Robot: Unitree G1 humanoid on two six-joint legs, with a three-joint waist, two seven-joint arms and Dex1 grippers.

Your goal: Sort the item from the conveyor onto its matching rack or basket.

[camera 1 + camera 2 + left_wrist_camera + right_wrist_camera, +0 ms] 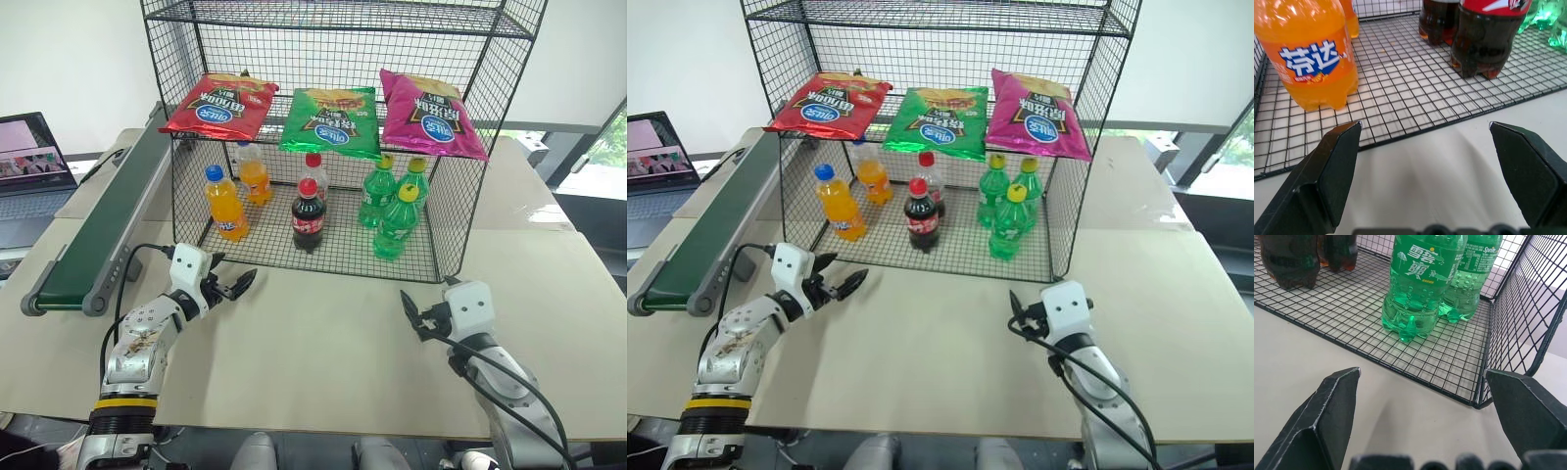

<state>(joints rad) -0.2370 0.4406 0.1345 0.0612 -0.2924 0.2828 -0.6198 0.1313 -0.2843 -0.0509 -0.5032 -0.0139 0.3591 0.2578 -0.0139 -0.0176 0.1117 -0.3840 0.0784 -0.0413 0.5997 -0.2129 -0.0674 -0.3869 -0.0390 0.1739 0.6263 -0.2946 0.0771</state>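
Note:
The red chip bag [217,106] lies flat on the left of the middle tier of the black wire rack [333,15]. To the left of the rack runs the dark green conveyor [108,235], with nothing on its belt. My left gripper [238,285] hovers open over the table just before the rack's lower left corner, nothing between its fingers. In the left wrist view the left gripper [1423,126] faces an orange bottle. My right gripper [411,315] stands open and empty in front of the rack's lower right corner. In the right wrist view the right gripper [1422,372] faces green bottles.
A green bag [331,119] and a magenta bag [431,115] lie beside the red one. On the bottom tier stand orange bottles [225,204], cola bottles [308,215] and green bottles [395,223]. A laptop [29,162] sits far left beyond the conveyor.

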